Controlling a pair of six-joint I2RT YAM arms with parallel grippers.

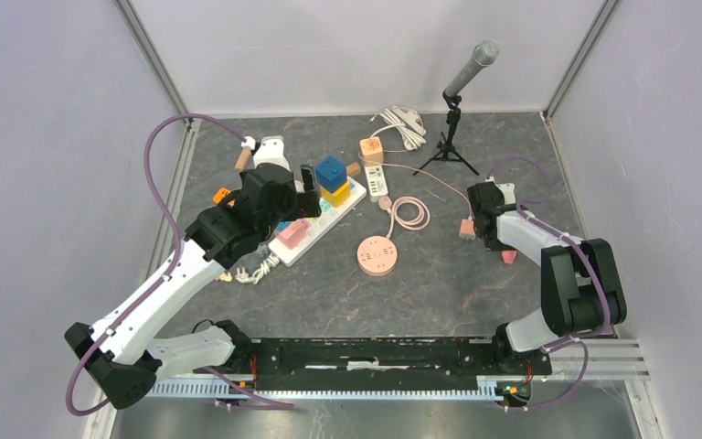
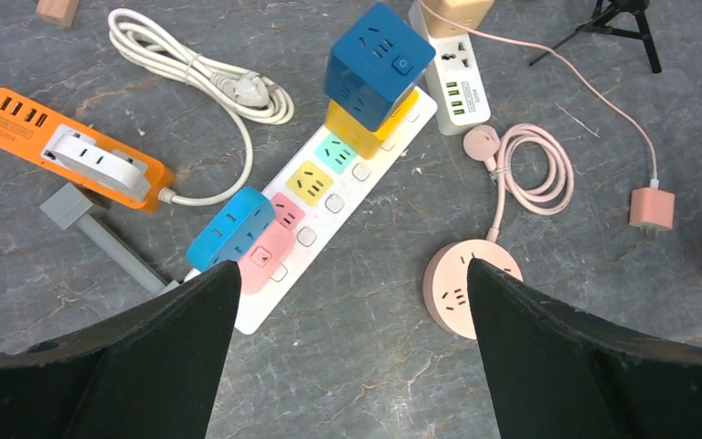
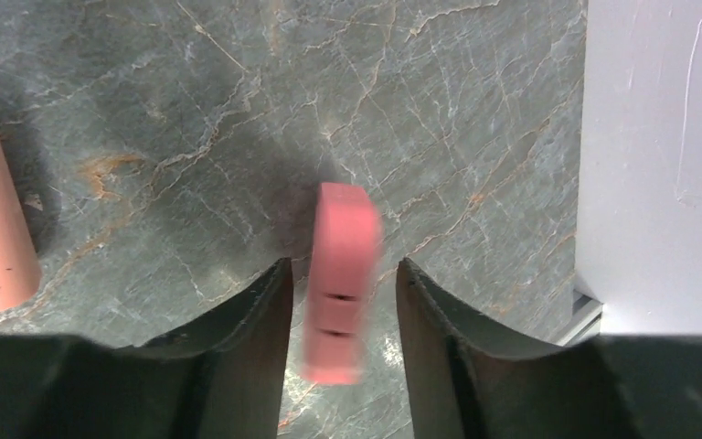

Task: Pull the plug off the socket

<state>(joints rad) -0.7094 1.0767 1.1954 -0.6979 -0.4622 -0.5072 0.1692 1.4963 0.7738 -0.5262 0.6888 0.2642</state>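
A small pink plug [image 3: 338, 293] sits between my right gripper's [image 3: 343, 265] fingers with a gap on each side. It looks blurred and neither finger touches it. In the top view the plug [image 1: 509, 257] lies on the table beside the right gripper [image 1: 495, 240]. My left gripper [image 2: 352, 267] is wide open and empty, hovering above the near end of the white power strip [image 2: 258, 315]. The strip carries a blue cube [image 2: 373, 64] on a yellow cube [image 2: 366, 128], a blue adapter [image 2: 230, 229] and a pink adapter [image 2: 265, 258]. In the top view the left gripper [image 1: 311, 197] is over that strip [image 1: 315, 224].
A round pink socket [image 1: 377, 255] with coiled cord lies mid-table, and a pink charger block [image 1: 467, 227] lies left of the right gripper. An orange strip [image 1: 222, 195], a small white strip [image 1: 377, 180], a white cable [image 1: 402, 123] and a microphone tripod [image 1: 452, 146] stand behind. The right wall is close.
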